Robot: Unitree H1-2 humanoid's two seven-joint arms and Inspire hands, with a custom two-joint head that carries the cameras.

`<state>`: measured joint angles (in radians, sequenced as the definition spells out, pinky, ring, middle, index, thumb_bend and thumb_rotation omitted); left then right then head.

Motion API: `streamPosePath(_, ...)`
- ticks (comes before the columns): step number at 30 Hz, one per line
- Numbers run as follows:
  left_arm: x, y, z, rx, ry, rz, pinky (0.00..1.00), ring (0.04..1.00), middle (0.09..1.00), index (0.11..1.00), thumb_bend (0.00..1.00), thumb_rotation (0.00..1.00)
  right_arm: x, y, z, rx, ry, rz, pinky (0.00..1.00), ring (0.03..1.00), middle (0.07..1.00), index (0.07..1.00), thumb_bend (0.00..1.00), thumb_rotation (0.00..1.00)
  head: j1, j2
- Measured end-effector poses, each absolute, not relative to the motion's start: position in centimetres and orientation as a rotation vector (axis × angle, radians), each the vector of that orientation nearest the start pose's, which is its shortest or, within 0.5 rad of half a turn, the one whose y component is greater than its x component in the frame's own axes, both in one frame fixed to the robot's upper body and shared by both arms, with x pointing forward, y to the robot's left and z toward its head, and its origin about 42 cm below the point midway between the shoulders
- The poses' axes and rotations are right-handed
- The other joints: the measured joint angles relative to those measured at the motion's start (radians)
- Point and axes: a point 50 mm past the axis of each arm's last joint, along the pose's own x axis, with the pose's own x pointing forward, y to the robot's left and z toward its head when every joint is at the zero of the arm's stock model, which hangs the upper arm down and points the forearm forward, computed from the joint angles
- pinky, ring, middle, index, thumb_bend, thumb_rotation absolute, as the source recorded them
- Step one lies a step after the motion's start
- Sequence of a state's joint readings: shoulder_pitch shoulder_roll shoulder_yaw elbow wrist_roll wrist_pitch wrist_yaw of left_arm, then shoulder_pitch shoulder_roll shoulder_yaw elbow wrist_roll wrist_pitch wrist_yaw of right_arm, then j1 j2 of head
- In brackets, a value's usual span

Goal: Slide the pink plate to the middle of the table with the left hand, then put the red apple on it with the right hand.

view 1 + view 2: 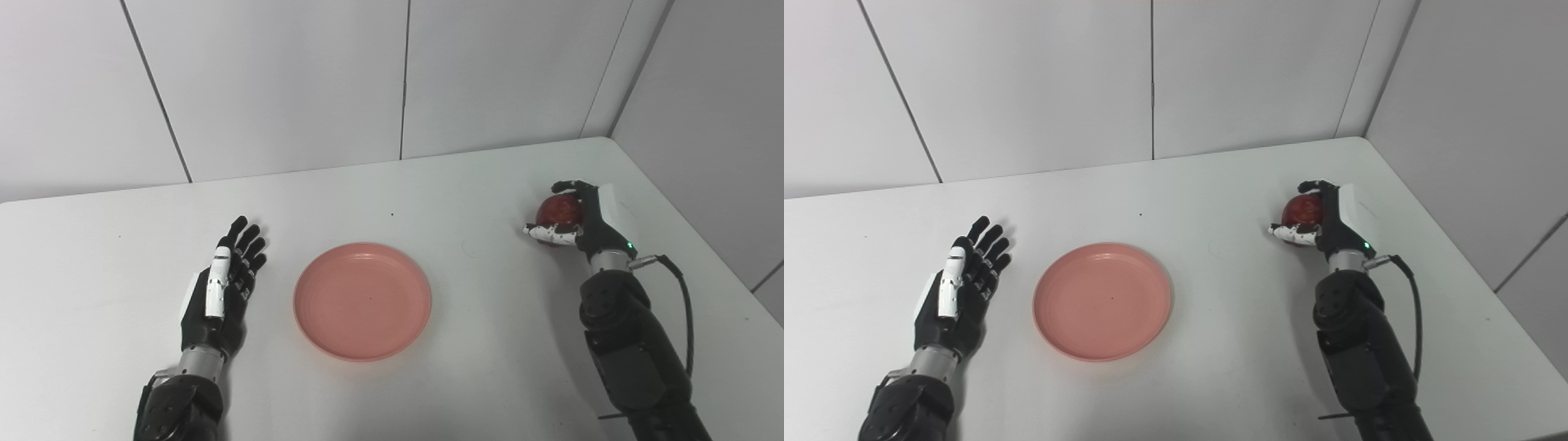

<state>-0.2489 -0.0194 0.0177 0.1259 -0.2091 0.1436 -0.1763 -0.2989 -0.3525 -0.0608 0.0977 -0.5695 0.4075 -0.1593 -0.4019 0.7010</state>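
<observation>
A pink plate lies flat near the middle of the white table, with nothing on it. My left hand rests just left of the plate, open, fingers stretched out and apart from the rim. At the right side my right hand is shut on the red apple, fingers curled over its top and thumb across its front. The apple sits at table level, well right of the plate.
Grey wall panels stand close behind the table, and another wall runs along its right edge. The table's back right corner is near the right hand. A black cable loops beside the right forearm.
</observation>
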Motion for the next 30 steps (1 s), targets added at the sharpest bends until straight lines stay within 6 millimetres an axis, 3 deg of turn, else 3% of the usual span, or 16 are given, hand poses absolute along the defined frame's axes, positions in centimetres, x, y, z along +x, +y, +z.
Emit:
streamPosePath(8, 36.1, 17.6, 13.0, -0.224, 0.015, -0.254, 0.97, 0.951, 0.950, 0.931, 0.37, 1.00, 38.0, -35.4, 18.1, -0.903, 0.109, -0.422, 0.36, 0.438, 0.502, 0.484, 0.52, 0.13, 0.003, 0.000)
streamPosePath(10, 36.1, 17.6, 13.0, -0.224, 0.015, -0.254, 0.97, 0.953, 0.954, 0.934, 0.37, 1.00, 38.0, -35.4, 18.1, -0.904, 0.109, -0.421, 0.36, 0.431, 0.485, 0.487, 0.53, 0.03, 0.006, -0.002)
streamPosePath(16, 36.1, 17.6, 13.0, -0.224, 0.015, -0.255, 0.96, 0.949, 0.951, 0.930, 0.37, 1.00, 37.9, -35.3, 18.4, -0.907, 0.099, -0.425, 0.35, 0.425, 0.470, 0.495, 0.53, 0.00, 0.009, -0.006)
streamPosePath(30, 36.1, 17.5, 13.0, -0.223, 0.015, -0.257, 0.96, 0.948, 0.950, 0.932, 0.38, 1.00, 37.1, -34.3, 21.8, -0.909, -0.031, -0.454, 0.35, 0.418, 0.457, 0.515, 0.53, 0.00, 0.015, -0.008)
